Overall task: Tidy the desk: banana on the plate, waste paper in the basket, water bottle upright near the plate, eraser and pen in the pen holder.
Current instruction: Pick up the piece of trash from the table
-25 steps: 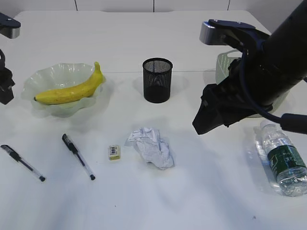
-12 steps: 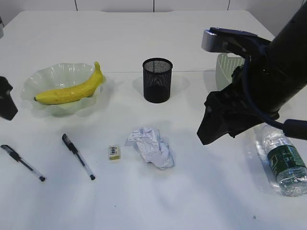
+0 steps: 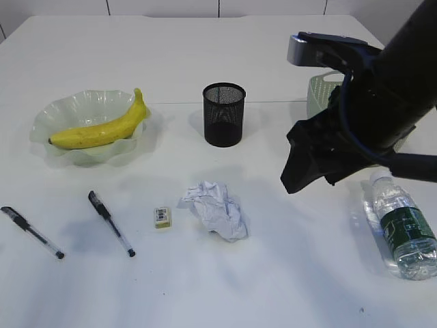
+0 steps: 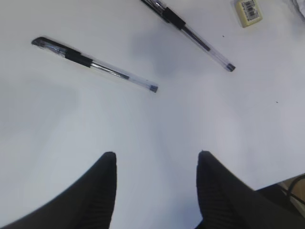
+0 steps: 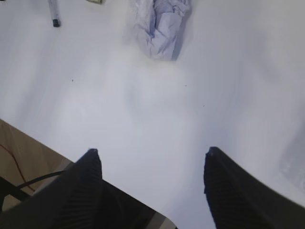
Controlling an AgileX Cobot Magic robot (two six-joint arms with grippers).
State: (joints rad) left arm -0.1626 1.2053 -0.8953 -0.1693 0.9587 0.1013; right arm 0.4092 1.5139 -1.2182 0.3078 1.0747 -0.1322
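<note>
Both grippers hung wide apart, holding nothing.
The right gripper (image 5: 151, 164) hovered toward the desk's right edge, the crumpled waste paper (image 5: 161, 24) lying ahead of its spread jaws, well apart. The left gripper (image 4: 155, 164), jaws parted, hung near the front-left corner, above two pens (image 4: 95, 65).

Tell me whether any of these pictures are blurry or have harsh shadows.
Exterior view: sharp, with soft, faint shadows beside the pen holder and crumpled paper. Left wrist view: pens crisp, even light. Right wrist view: slightly soft, the paper a little hazy.
</note>
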